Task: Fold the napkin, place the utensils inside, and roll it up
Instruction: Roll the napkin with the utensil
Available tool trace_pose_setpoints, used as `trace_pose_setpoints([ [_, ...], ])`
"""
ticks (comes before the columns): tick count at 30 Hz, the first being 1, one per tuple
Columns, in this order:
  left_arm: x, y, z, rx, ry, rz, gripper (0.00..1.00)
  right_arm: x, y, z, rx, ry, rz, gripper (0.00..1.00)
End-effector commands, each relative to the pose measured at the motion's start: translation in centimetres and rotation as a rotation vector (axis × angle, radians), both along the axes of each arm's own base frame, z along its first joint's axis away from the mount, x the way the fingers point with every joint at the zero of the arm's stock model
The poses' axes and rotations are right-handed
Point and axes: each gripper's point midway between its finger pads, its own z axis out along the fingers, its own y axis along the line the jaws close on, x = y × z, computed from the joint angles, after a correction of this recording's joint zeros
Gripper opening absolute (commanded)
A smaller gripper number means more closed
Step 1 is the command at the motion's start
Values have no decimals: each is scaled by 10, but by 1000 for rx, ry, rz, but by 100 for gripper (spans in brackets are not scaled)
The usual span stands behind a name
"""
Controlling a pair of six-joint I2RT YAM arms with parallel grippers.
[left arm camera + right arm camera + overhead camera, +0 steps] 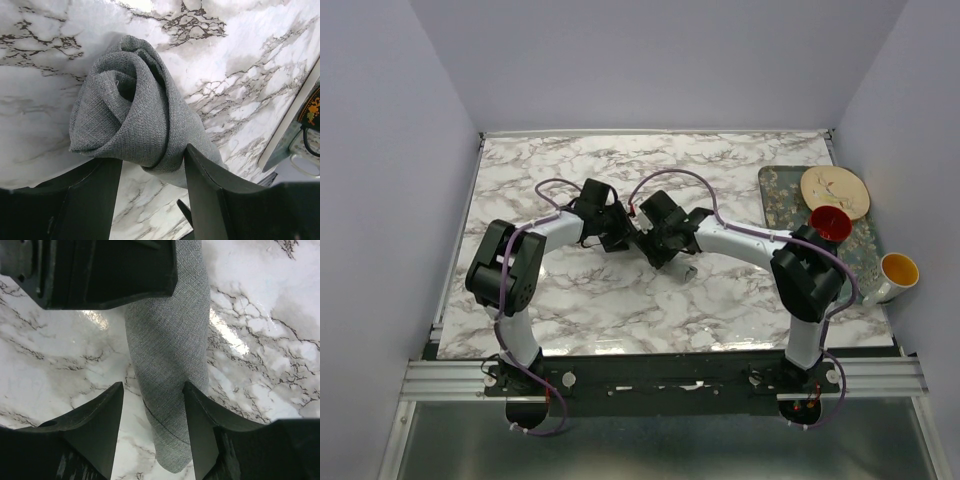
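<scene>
where the two arms meet over the marble table (620,310), well apart from the floral tray (775,200), the napkin (135,115) lies rolled into a grey tube. the right gripper (153,385) straddles it with its fingers apart, marble showing beside the cloth. the left gripper (152,153) has a finger on either side of the roll's end; i cannot tell whether it pinches.
</scene>
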Motion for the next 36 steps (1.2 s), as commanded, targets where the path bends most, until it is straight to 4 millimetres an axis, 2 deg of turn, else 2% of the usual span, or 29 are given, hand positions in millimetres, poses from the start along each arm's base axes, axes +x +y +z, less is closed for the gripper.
trace_pose_setpoints([
  [1,4,-5,-2,-22,15,-14,61,9,-7,-17,-77,-57,3,61],
  [7,9,-2,4,2,-10,-20,61,19,-17,-24,-150,-117,-38,62],
  [13,9,4,18,32,-56,-36,61,25,-21,-27,-176,-134,-58,61],
  [17,9,12,26,42,-78,-26,61,26,-18,-29,-170,-127,-62,57],
  [20,6,20,29,44,-83,-14,61,25,-16,-31,-161,-117,-74,50],
  [25,3,43,35,82,-108,21,61,26,-18,-35,-163,-112,-117,49],
  [30,-3,64,52,104,-159,54,62,33,-24,-37,-124,-83,-218,49],
  [32,-5,69,63,96,-185,64,62,38,-27,-37,-106,-71,-255,49],
  [36,-12,71,77,94,-214,58,62,54,-45,-35,-108,-71,-325,48],
])
